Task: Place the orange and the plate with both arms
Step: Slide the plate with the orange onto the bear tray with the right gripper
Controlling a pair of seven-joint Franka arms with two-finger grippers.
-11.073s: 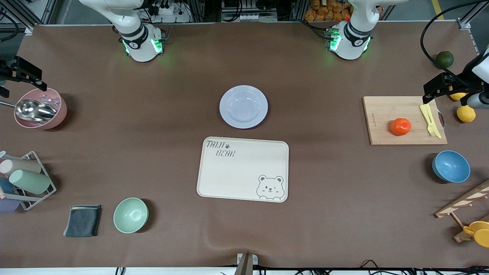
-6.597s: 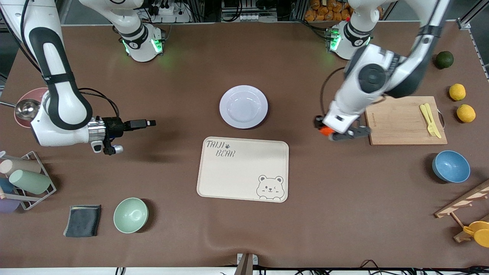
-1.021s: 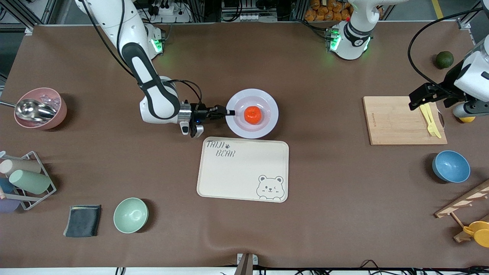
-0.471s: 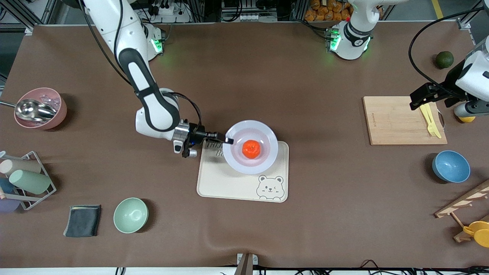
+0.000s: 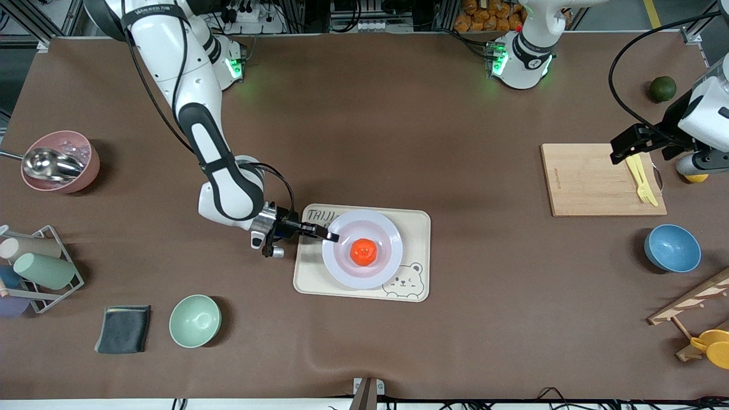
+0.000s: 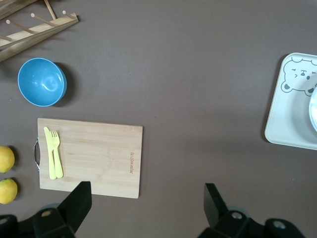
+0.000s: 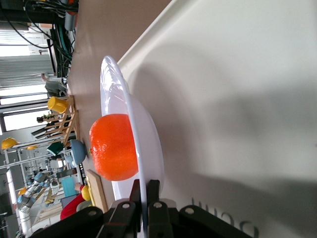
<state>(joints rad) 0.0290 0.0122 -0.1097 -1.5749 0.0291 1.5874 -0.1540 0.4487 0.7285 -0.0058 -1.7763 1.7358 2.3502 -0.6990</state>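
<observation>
While the right gripper clamps the rim of the plate, fingers pinched together on that rim w/ the plate edge between them, the plate sits over the cream tray w/ the bear drawing, mid-table. In the right wrist view the plate looks held just above the tray, a shadow under it; can't tell if any part touches. The orange rests in the plate's centre, also seen in the right wrist view.

The left gripper waits up in the air over the wooden cutting board at the left arm's end of the table, jaws wide apart & empty; the left wrist view shows both fingers spread above the board. A yellow knife & fork set lies on the board.

Surface: brown mat covers the whole table, slightly wrinkled near the front camera edge. Around it: blue bowl, dark green fruit, a lemon partly hidden by the left arm, wooden rack, mint green bowl, dark cloth, cup rack, pink bowl w/ metal scoop. Room: aluminium framing, cables & a crate of orange fruit past the arm bases.
</observation>
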